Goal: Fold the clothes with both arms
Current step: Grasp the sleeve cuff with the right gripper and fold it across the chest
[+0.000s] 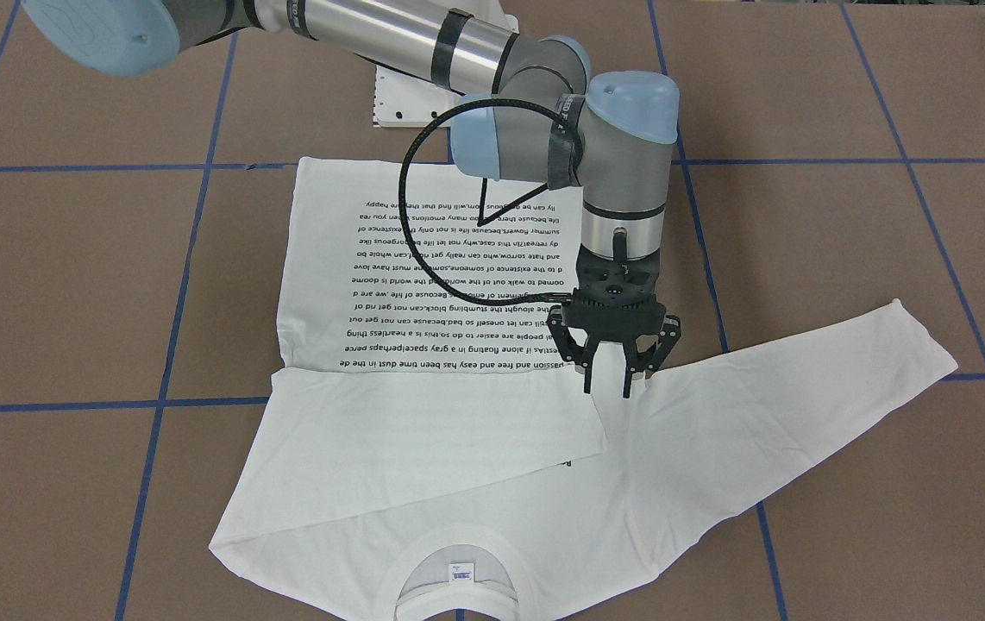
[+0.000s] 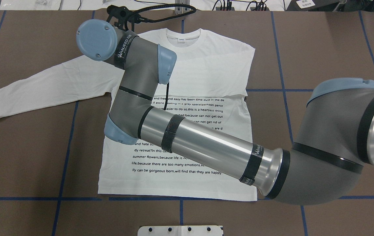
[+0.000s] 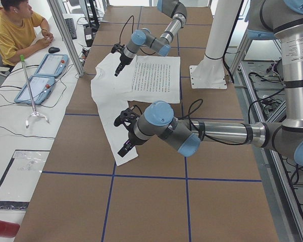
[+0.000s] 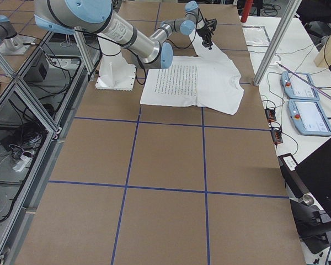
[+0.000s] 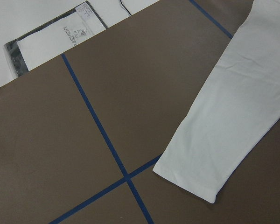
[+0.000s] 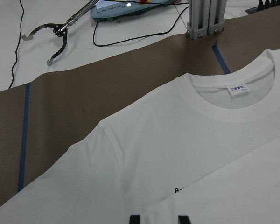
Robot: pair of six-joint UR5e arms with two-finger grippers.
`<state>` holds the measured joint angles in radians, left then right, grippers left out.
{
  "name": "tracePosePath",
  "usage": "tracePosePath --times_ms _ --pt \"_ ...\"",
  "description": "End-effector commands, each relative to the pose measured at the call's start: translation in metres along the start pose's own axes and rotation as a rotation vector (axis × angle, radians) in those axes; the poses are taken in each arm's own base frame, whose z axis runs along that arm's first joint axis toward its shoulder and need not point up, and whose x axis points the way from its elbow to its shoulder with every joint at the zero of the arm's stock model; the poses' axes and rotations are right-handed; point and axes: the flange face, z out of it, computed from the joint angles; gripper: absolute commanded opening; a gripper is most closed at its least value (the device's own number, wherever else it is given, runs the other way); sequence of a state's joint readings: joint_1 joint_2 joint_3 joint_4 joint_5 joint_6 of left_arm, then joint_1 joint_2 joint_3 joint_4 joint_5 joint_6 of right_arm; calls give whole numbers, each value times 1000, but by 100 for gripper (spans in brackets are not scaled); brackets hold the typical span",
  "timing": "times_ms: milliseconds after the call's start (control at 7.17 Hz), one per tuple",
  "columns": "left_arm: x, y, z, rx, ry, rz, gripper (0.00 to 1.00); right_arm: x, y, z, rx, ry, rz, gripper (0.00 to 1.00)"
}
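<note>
- The white T-shirt [image 2: 206,65] lies flat on the brown counter [image 1: 70,276], printed text [image 1: 458,285] facing up. Its ribbed collar [image 6: 224,116] and small neck label [image 6: 237,89] are toward the operators' side, and its hem is toward the robot.
- The sleeve on the robot's right, the folded sleeve [image 1: 423,423], lies across the chest and covers the top of the print.
- The outstretched sleeve [image 1: 803,379] runs out to the robot's left. Its cuff [image 5: 191,186] rests on bare counter just beside a crossing of blue tape lines [image 5: 126,176].
- The right arm [image 2: 206,141] reaches across the shirt. The right gripper [image 1: 608,390] points down at a slant with its fingers only a little apart and nothing between them. It is at the underarm of the outstretched sleeve, just beside the folded sleeve's corner. The tips do not touch the cloth.
- The left arm [image 3: 222,132] hangs above the counter near the cuff. The left gripper [image 3: 124,149] shows only in the side view, so I cannot tell whether it is open or closed.
</note>
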<state>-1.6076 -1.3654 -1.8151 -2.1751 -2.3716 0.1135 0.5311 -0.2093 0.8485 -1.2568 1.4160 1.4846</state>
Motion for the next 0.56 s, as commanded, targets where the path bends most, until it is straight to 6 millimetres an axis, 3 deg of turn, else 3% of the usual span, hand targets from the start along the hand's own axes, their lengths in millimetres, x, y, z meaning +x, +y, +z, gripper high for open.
tracePosePath --times_ms 0,139,279,418 --pt "1 -3 -1 4 0 -2 100 -12 -6 -14 -1 -14 3 99" --pt "5 -21 -6 29 -5 18 100 -6 -17 -13 -27 13 -2 100" --pt "2 -43 -6 50 -11 44 100 9 -43 -20 -74 81 -17 100" --pt "1 -67 -5 72 -8 57 100 49 -73 -30 -119 72 -57 100"
